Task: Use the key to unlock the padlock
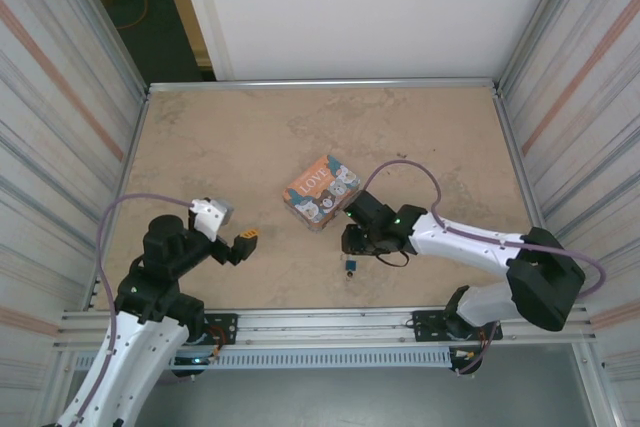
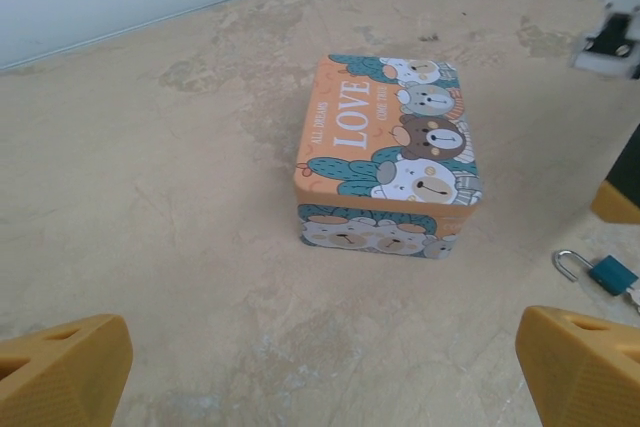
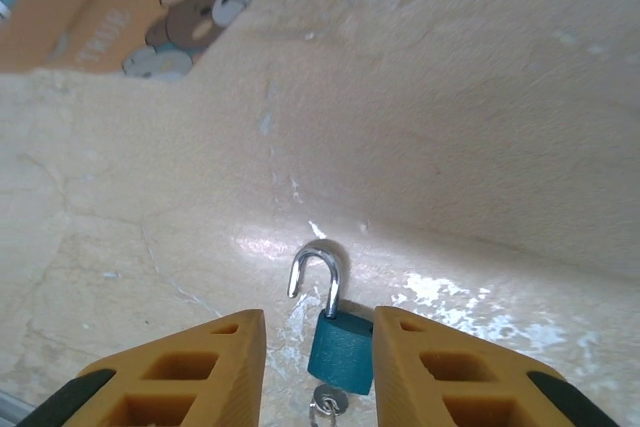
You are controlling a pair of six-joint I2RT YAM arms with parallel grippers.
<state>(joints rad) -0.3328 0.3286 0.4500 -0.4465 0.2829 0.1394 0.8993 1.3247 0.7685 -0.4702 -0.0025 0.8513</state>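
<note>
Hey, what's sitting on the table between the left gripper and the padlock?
Nothing. In the top view, the table between the left gripper and the padlock is bare, and the left wrist view agrees.

Beige marbled tabletop (image 1: 220,147), ribbed striped side walls (image 1: 60,97), plain white back panel (image 1: 380,7).

An orange box (image 1: 321,190) printed with "LOVE" and cartoon bears sat closed, lid up, turned at an angle. The beige marbled tabletop (image 1: 220,147) lay bare around the box. A white panel (image 1: 380,7) stood beyond the box, ribbed walls (image 1: 60,97) flanked it on 2 sides, and a metal rail (image 1: 330,319) ran nearer than the box.
</note>
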